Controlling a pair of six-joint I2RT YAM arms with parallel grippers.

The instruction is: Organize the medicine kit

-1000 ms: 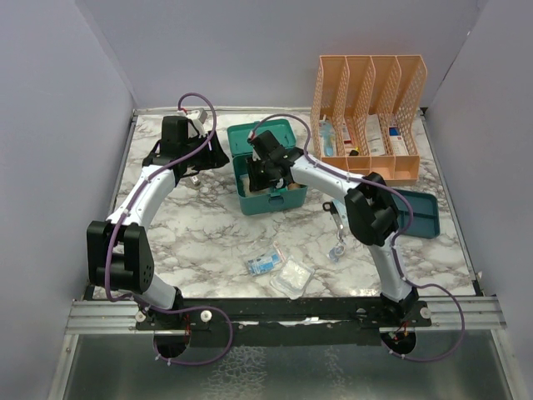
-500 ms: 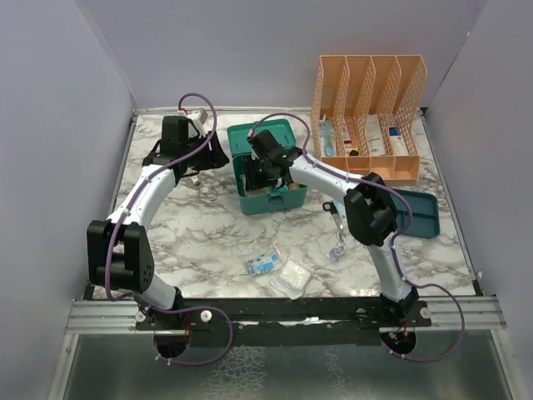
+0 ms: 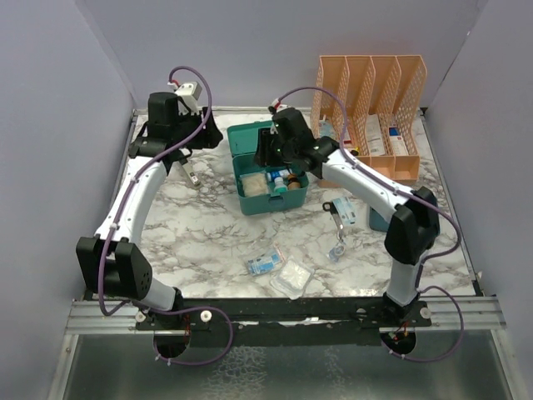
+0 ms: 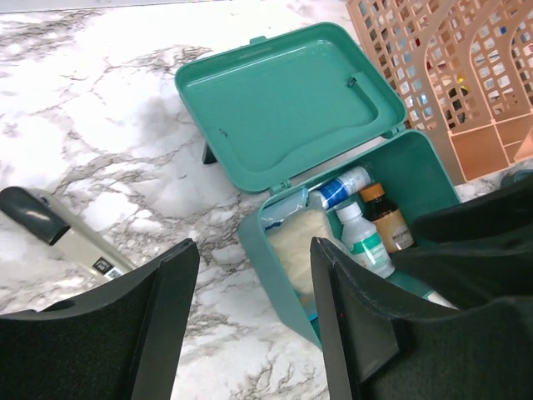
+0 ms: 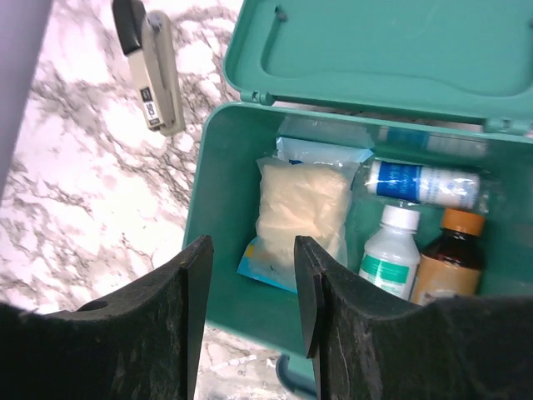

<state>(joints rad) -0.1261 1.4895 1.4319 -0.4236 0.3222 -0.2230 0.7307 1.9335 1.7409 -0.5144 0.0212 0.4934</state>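
The kit (image 3: pixel 271 202) is lying open at upper centre. The right gripper (image 5: pixel 252 267) is hovering over it, fingers spread. The left gripper (image 4: pixel 250 283) is hanging at upper left, fingers spread.

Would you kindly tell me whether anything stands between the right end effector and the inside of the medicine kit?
Nothing visible does. The right end effector hangs open above the medicine kit, whose lid is folded back, so the gauze packet and bottles inside lie exposed beneath it.
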